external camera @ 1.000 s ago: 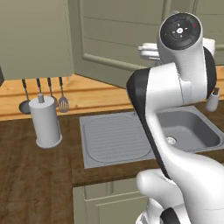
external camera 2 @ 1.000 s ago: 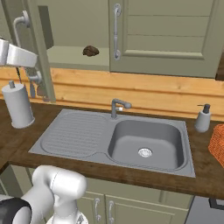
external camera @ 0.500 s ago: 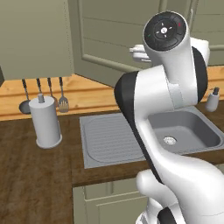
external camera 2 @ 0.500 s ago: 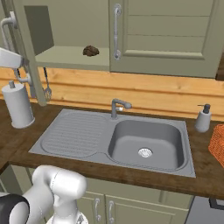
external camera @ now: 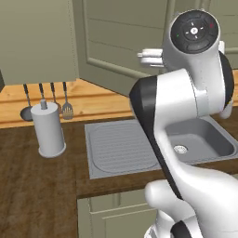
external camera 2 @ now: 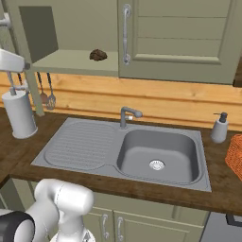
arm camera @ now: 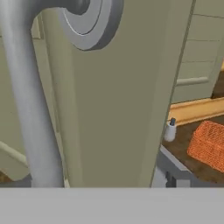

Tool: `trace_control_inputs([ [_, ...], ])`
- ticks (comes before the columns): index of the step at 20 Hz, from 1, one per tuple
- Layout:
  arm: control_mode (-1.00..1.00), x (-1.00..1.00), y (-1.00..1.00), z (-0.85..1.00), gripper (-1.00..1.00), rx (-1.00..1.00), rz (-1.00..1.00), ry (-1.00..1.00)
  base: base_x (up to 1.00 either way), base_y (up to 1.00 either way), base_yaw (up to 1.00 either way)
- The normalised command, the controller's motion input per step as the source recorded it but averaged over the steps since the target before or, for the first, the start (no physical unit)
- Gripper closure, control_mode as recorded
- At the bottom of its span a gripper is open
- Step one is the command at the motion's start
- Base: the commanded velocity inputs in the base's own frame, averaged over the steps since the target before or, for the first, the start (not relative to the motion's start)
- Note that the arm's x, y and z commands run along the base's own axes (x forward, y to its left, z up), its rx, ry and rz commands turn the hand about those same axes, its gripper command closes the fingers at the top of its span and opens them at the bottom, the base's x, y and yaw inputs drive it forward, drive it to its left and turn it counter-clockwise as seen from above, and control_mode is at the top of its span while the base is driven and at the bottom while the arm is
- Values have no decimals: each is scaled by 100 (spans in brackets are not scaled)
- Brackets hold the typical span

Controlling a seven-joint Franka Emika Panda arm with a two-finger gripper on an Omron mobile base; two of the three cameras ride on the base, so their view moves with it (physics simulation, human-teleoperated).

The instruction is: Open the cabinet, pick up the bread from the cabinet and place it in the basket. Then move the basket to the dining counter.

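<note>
The sage-green cabinet [external camera 2: 71, 28] stands open, its door [external camera: 121, 42] swung out to the left. On its shelf lies the bread [external camera 2: 98, 55], a small dark brown lump. My gripper [external camera: 142, 56] hovers at the door's front. In the hand view the curved grey handle [arm camera: 30, 113] rises very close on the left, beside the door edge [arm camera: 118, 109]. The fingers are hidden, so I cannot tell how the jaws stand. The orange mesh basket [external camera 2: 235, 156] [arm camera: 210, 144] sits on the worktop at the far right. The dining counter is out of view.
Below the cabinet a grey steel sink [external camera 2: 156, 151] with a faucet [external camera 2: 127, 115] is set into the dark wood worktop. A soap dispenser [external camera 2: 219, 128] stands to its right, a white paper towel holder [external camera 2: 19, 113] to its left. The neighbouring cabinet door [external camera 2: 179, 38] is closed.
The cabinet door has swung further out to the left, exposing more of the shelf. The hand at the door has moved to the left.
</note>
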Motion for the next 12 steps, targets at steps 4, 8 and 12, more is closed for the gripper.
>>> trace_control_inputs([
  [4,-100,-49,0,1,-100,0,33,0,0,0,0],
  [8,-100,-39,0,8,-100,0,36,-4,0,0,0],
  [12,-100,-37,-3,10,-100,0,30,-4,0,0,0],
])
